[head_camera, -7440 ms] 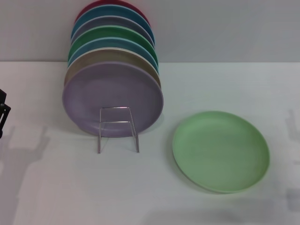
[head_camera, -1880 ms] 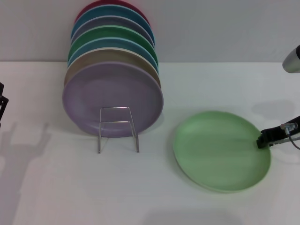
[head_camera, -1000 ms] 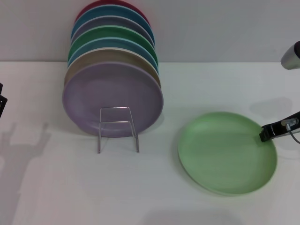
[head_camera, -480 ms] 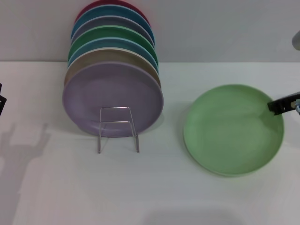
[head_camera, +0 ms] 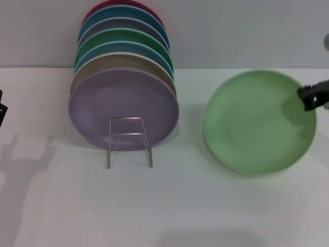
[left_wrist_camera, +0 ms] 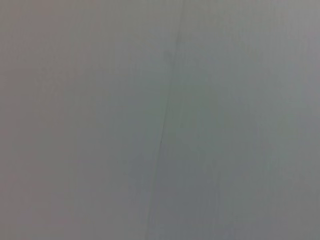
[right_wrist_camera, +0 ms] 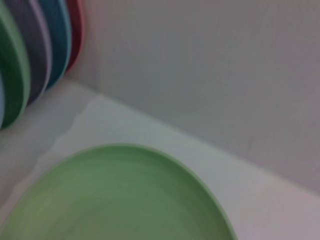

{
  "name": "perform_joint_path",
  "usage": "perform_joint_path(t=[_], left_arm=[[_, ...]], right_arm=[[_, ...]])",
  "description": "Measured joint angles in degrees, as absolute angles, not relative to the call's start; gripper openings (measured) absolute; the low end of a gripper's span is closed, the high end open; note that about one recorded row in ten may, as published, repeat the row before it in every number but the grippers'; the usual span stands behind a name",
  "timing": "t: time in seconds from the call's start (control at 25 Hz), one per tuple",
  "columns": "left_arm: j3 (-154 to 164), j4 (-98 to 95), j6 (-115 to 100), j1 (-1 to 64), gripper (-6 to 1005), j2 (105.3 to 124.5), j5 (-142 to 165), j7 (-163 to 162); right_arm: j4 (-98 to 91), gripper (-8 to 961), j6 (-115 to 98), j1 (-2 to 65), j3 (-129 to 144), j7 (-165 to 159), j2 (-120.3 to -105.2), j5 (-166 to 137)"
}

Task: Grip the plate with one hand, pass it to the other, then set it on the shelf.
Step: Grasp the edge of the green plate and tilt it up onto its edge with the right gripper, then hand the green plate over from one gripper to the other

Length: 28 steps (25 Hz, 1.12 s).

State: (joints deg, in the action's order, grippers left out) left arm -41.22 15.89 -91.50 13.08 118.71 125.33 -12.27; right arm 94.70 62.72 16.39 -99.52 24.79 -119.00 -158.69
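Observation:
The pale mint-green plate [head_camera: 259, 122] hangs tilted above the table at the right in the head view. My right gripper [head_camera: 310, 96] is shut on its right rim and holds it up. The plate also fills the lower part of the right wrist view [right_wrist_camera: 110, 200]. The shelf [head_camera: 129, 141], a thin silver wire rack, stands left of centre with its rectangular front loop showing before a lilac plate [head_camera: 123, 108]. My left gripper [head_camera: 2, 114] shows only as a dark edge at the far left.
Several coloured plates stand on edge in the rack behind the lilac one, among them a darker emerald-green plate [head_camera: 123, 41]. They also show in the right wrist view [right_wrist_camera: 30, 55]. A grey wall [head_camera: 231, 31] rises behind the white table [head_camera: 169, 206].
My right gripper closed on the plate's right rim, then lifted it off the table and tilted it up. The left arm has stayed at the far left.

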Motion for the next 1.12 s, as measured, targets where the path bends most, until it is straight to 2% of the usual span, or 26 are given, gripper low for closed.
perform_joint_path(t=[0.16,0.6,1.12], left_arm=[[-41.2,15.9,-91.8,13.1,863,118.69,125.3,-12.3],[-41.2,15.8,-93.0,12.8,863,118.65,125.3,-12.5],[-40.8,15.6,-94.9,12.2,864,118.65,125.4,-12.6]], right_arm=[[98.1,20,56.4,12.7,-98.0,25.0,-119.02,-159.0],[97.8,19,42.2,8.1,-93.3,24.9,-119.15,-159.2],[87.6,20,15.9,3.1,-87.4,24.6,-119.19,-159.5]])
